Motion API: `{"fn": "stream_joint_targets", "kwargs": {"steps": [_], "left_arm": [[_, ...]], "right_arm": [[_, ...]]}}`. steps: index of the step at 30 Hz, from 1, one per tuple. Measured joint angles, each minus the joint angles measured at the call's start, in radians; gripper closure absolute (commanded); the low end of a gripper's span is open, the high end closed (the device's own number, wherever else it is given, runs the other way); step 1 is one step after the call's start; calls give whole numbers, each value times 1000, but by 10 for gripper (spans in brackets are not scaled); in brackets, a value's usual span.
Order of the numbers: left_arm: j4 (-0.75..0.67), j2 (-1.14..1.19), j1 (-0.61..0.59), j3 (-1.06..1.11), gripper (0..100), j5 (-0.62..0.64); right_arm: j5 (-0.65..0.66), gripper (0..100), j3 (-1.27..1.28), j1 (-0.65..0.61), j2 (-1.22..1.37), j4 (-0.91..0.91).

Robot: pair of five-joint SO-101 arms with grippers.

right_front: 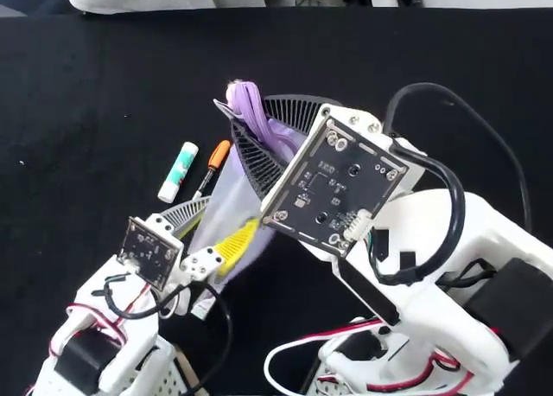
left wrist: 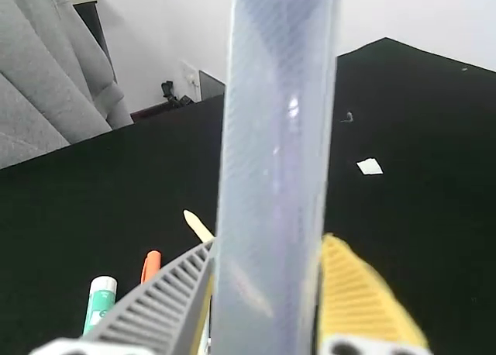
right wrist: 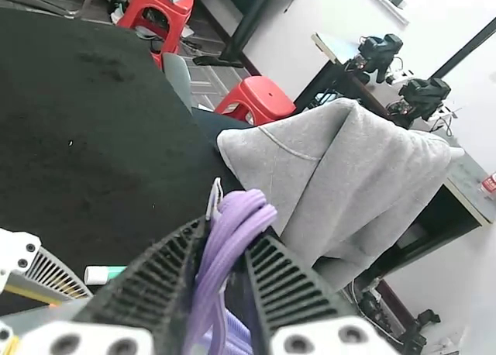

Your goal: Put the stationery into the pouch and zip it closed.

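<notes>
The pouch [right_front: 229, 197] is lifted above the black table [right_front: 86, 85], held by the right arm. The right gripper [right_front: 268, 132] is closed on its purple upper edge, and the left gripper [right_front: 212, 226] is closing on its translucent lower end. A glue stick [right_front: 178, 172] and an orange pen [right_front: 212, 167] lie on the table just beside the pouch.

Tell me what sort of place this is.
Probably a robotics lab or workshop: a black-covered table with robot arms, one holding a pouch, red stools on the floor, and a desk carrying camera-like equipment.
</notes>
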Motion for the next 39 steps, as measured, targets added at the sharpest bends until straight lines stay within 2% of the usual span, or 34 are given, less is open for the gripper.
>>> {"fn": "stream_joint_targets", "kwargs": {"steps": [3,11,17,23,32,39], "left_arm": [[3,0,0,-3,947,0],[8,0,2,-5,971,6],[8,0,5,-5,971,6],[15,9,6,-60,971,6],[190,11,8,-275,971,6],[198,14,8,-298,971,6]], "right_arm": [[0,987,0,0,0,0],[0,987,0,2,0,18],[-38,987,12,172,0,25],[-46,987,175,364,0,8],[-46,987,628,505,-57,-302],[-25,987,876,603,-92,-514]]}}
